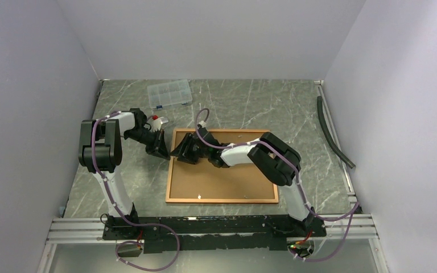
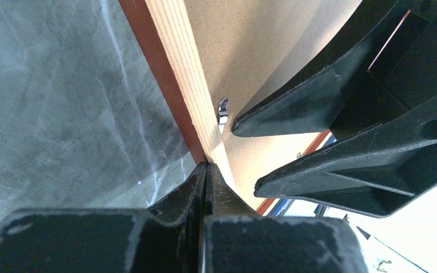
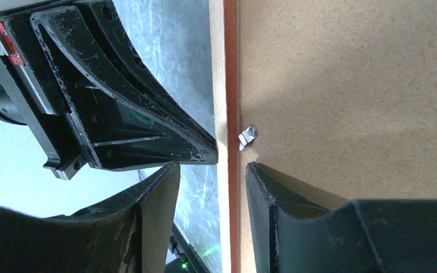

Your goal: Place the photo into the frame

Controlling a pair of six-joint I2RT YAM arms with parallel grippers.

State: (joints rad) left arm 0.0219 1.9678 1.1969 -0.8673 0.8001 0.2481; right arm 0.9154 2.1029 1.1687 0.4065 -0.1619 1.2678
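One frame (image 1: 222,201) lies flat near the middle of a grey-green, marble-veined table (image 1: 250,102), back side up. Its thin rectangular border is made of reddish-orange wood, with pale striped grain seen on the upward face. One plain brown backing board (image 1: 222,179), matte and fibrous, fills the frame. One small bent metal tab (image 3: 247,136) is seen on the board just inside the left rail.

Two black grippers are gathered at the frame's left rail, near its far corner. The left gripper (image 1: 163,151) is seen from the table side with its two wedge-shaped fingers pressed together, nothing between them, and the joined tips set against the rail's outer edge. The right gripper (image 1: 177,153) is spread apart, with one finger (image 3: 159,187) over the table outside the rail and the other over the board; whether either touches the wood cannot be told.

One clear plastic compartment box (image 1: 170,94) is placed near the far edge of the table, well apart from the frame. One dark curved hose (image 1: 333,132) lies along the right side.
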